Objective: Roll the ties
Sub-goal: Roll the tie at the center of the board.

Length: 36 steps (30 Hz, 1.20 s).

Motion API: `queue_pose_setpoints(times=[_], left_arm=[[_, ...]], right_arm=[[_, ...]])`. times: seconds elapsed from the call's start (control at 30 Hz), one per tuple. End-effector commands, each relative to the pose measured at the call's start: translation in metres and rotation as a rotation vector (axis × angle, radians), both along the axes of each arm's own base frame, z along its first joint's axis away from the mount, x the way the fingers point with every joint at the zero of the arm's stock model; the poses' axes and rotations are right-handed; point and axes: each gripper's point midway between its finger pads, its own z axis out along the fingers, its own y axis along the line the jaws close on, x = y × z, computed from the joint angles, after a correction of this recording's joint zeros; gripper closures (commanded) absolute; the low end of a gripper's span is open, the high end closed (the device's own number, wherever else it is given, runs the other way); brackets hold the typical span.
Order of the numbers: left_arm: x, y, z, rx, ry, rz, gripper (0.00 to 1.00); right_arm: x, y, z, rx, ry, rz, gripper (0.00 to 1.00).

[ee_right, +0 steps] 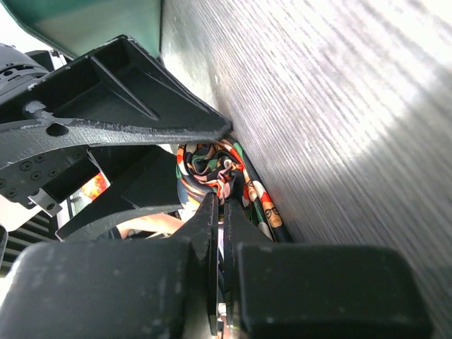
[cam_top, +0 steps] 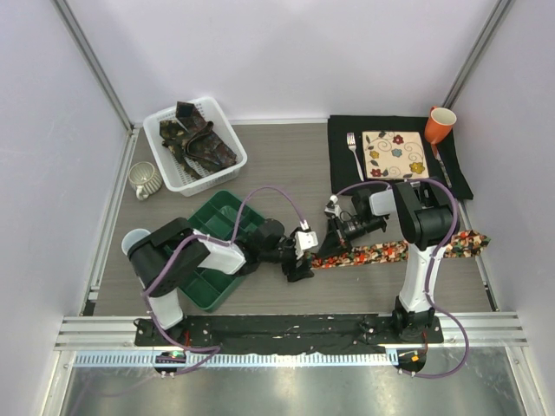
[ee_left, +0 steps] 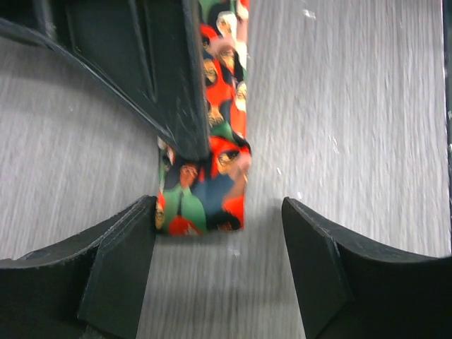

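One red-orange floral fabric tie (cam_top: 390,253) lies on the counter (cam_top: 286,165), right of the green plastic tray (cam_top: 221,217). Right end effector (ee_right: 220,205), closed, apparently pinches its end; left end effector (ee_left: 219,222) stands open. Rolling starts: next, wind that end.

A: Top view?
B: Fixed high behind both bases, looking down over the whole table (cam_top: 286,165).
A: Wrist views?
B: Very close, low over the surface. Shared by all three: the red floral tie (ee_left: 208,191), its end.
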Motion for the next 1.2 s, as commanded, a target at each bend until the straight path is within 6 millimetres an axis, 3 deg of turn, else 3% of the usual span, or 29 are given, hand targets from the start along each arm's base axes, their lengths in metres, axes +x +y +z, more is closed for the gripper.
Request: queue_pose_setpoints(times=[0.0, 0.07, 0.3, 0.4, 0.53, 0.57, 0.77, 0.9, 1.03, 1.17], left_arm=[[0.003, -0.012, -0.009, -0.034, 0.045, 0.049, 0.28], [0.007, -0.015, -0.013, -0.028, 0.049, 0.058, 0.32], [0.008, 0.0, -0.032, 0.094, 0.029, 0.058, 0.72], [0.002, 0.014, -0.036, 0.179, 0.026, 0.044, 0.81], [-0.001, 0.029, -0.038, 0.274, -0.003, 0.027, 0.84], [-0.001, 0.031, -0.038, 0.29, -0.02, 0.023, 0.85], [0.001, 0.033, -0.04, 0.34, -0.028, 0.016, 0.85], [0.001, 0.031, -0.042, 0.363, -0.047, 0.004, 0.85], [-0.001, 0.03, -0.042, 0.372, -0.053, -0.01, 0.85], [-0.004, 0.034, -0.042, 0.375, -0.057, -0.026, 0.86]], right_arm=[[-0.017, -0.019, -0.033, -0.192, 0.118, -0.014, 0.99], [-0.016, -0.019, -0.033, -0.188, 0.113, -0.014, 0.99], [-0.01, -0.015, -0.02, -0.16, 0.085, -0.022, 0.99], [-0.005, -0.014, -0.002, -0.143, 0.062, -0.007, 0.89], [-0.001, -0.012, 0.022, -0.125, 0.013, 0.003, 0.56], [-0.002, -0.011, 0.025, -0.118, 0.01, 0.008, 0.54], [-0.016, 0.007, 0.029, -0.098, 0.021, 0.073, 0.54], [-0.011, 0.015, 0.024, -0.109, -0.007, 0.076, 0.56], [-0.005, 0.013, 0.01, -0.18, -0.011, 0.074, 0.67], [0.002, 0.006, 0.007, -0.209, -0.013, 0.057, 0.65]])
